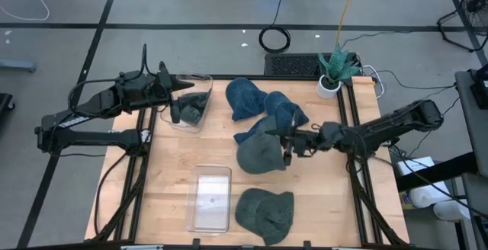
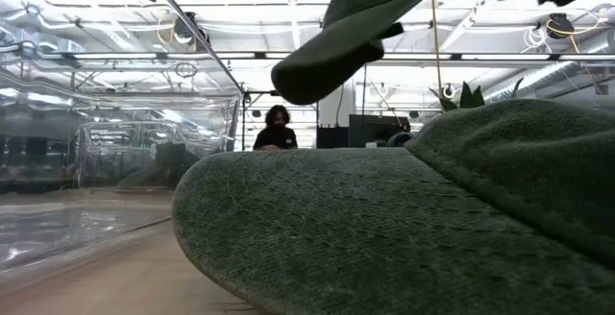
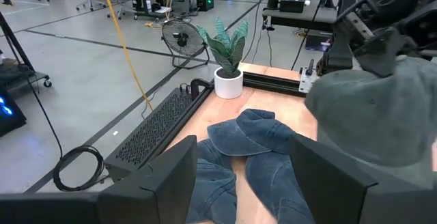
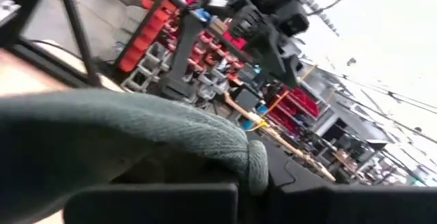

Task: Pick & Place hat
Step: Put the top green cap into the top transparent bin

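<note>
My right gripper [image 1: 290, 145] is shut on a grey-green hat [image 1: 261, 155] over the table's middle; in the low view this hat [image 2: 346, 27] hangs high above the table. Another grey-green hat [image 1: 264, 216] lies on its brim by the near edge. Blue hats [image 1: 248, 97] lie at the far middle. My left gripper [image 1: 174, 99] stands open at the far left, over a clear box [image 1: 191, 101] that holds a dark green hat [image 1: 194, 113]. In the left wrist view nothing lies between its fingers [image 3: 171, 179]. My right gripper pinches the grey-green hat by its right-hand edge [image 1: 282, 148] between its two fingers, coming about level from the table's right side. In the right wrist view the cloth's edge goes in between the tips of the fingers. The hat hangs clear of the table.
An empty clear box [image 1: 210, 198] lies near the front edge, left of the near hat. A potted plant [image 1: 333, 71] stands at the far right corner. Bare wood shows at the left and right of the table. A person [image 2: 277, 128] sits in the room behind.
</note>
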Available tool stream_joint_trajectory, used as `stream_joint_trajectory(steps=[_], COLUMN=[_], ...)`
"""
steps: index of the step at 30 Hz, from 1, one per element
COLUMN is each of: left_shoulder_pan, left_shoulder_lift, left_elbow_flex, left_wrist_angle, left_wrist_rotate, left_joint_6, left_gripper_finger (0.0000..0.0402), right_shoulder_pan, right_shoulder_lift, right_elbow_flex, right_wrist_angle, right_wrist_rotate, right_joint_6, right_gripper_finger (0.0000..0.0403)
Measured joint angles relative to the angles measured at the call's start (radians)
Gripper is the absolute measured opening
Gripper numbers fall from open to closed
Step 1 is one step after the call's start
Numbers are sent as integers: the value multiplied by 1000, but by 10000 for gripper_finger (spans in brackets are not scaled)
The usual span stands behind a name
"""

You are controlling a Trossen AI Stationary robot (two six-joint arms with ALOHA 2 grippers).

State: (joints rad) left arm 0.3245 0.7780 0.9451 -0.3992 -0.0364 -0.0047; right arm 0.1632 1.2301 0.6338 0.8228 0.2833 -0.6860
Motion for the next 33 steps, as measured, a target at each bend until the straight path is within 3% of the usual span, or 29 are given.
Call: stream_joint_trajectory(steps=[5,11,29,33], left_shoulder_pan=[0,0,0,0], left_shoulder_lift=[0,0,0,16], left_elbow_flex=[0,0,1,1], left_wrist_angle=[0,0,12,84], left_wrist_rotate=[0,0,0,-1], left_joint_6=[0,0,2,67], left_gripper_finger=[241,241,241,241], right_shoulder_pan=[-87,-153,-300,-329], right_shoulder_lift=[82,159,160,161], right_elbow_flex=[0,44,61,61], right_wrist_angle=[127,144,388,457], right_wrist_rotate=[-63,-76,-79,-120], right_joint_6=[-3,9,-5,10], right_gripper_finger=[0,0,0,0])
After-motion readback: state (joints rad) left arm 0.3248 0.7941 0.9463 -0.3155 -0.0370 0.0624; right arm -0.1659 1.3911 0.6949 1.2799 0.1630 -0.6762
